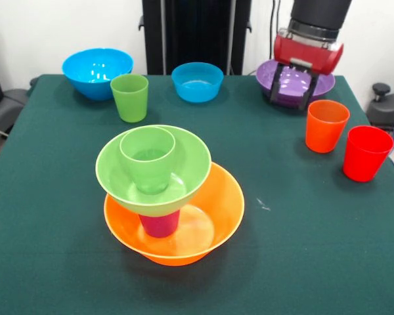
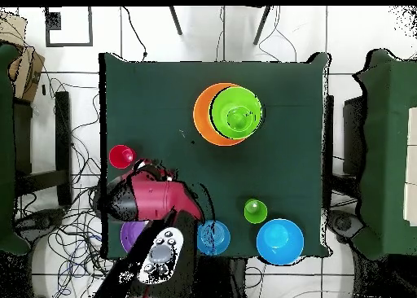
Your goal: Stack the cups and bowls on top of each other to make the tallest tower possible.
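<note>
Leftmost in the front view, the large blue bowl (image 1: 96,72) is seen at the far edge of the green-clothed table (image 1: 315,249), with a loose green cup (image 1: 129,97) standing upright just in front of it to the right. Nearer the camera, the tower (image 1: 164,190) is found: the big orange bowl (image 1: 210,223) forms the base, a magenta cup (image 1: 159,224) stands inside it, the green bowl (image 1: 184,177) is carried on that cup with a slight tilt, and a second green cup (image 1: 148,157) sits upright in the green bowl. Behind the tower, the smaller blue bowl (image 1: 197,81) is placed alone. Further right, the gripper (image 1: 292,92) is in the air in front of the purple bowl (image 1: 325,84); its black fingers (image 1: 276,85) are spread wide, pointing down well above the table, and nothing is held between them. On the right, the orange cup (image 1: 326,125) and the red cup (image 1: 366,152) stand upright, just beside each other.
</note>
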### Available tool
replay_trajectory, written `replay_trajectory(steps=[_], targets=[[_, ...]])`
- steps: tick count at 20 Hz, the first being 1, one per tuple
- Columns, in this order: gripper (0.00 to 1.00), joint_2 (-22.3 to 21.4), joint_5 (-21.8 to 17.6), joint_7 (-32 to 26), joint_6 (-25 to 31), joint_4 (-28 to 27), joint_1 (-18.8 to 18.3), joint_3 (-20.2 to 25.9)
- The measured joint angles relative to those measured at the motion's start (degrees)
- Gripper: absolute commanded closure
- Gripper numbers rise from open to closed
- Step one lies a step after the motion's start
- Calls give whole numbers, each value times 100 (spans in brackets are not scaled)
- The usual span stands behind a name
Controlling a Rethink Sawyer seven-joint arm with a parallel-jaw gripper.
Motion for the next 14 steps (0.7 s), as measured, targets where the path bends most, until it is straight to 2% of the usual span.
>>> replay_trajectory(steps=[4, 7, 12, 14], targets=[[0, -267, 2, 0, -132, 457, 143, 88], [0, -664, 2, 0, -136, 897, 138, 205], [0, -1318, 1, 0, -135, 1386, -98, 417], [0, -1452, 2, 0, -136, 1436, -236, 475]])
